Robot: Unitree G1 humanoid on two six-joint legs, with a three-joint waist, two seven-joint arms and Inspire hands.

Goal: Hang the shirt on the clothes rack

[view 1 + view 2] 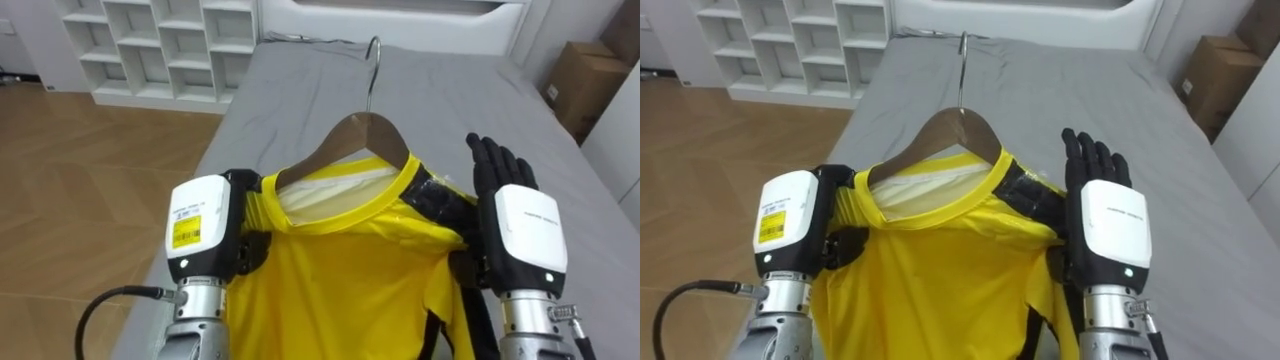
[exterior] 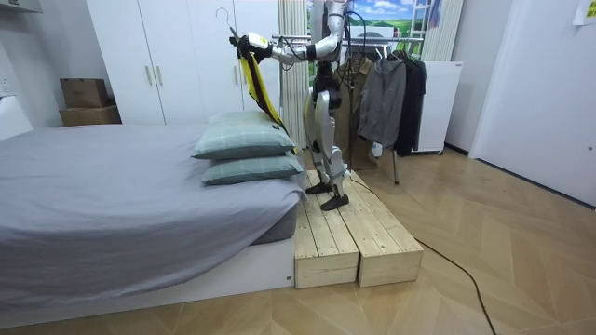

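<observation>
Left hand [image 1: 205, 225]: closest thing to the head camera, low on the left; its fingers [image 1: 250, 250] look curled into the shoulder of the yellow shirt [image 1: 340, 280], so I'd call that a clamp on the cloth
Right hand [image 1: 525, 235]: low on the right, up against the shirt's other shoulder where the black panel is; fingers [image 1: 495, 160] straight and close together, pointing away from the robot; flat support, not a grab
Shirt: held up in the air between the two hands, over the grey bed [image 1: 300, 90]; in the room view it dangles above the pillows [image 2: 244, 140]
Hanger [image 1: 355, 135]: wooden, already sitting inside the neckline with both shoulders draped over it; metal hook [image 1: 374, 60] sticks up free, caught on nothing
Robot: stands on the wooden platform [image 2: 349, 233] beside the bed, arms stretched toward the room view's left
Rack [image 2: 372, 35]: on the robot's far side from the bed, dark clothes [image 2: 396, 93] already on it; well apart from the shirt
Done so far: shirt is on the hanger, which I'd guess is the fiddly half
Left to do: turn from the bed to the rack, carry the whole thing over, drop the hook on the rail, let go
Worry: only one hand truly grips, so the hanger could slide out mid-turn
</observation>
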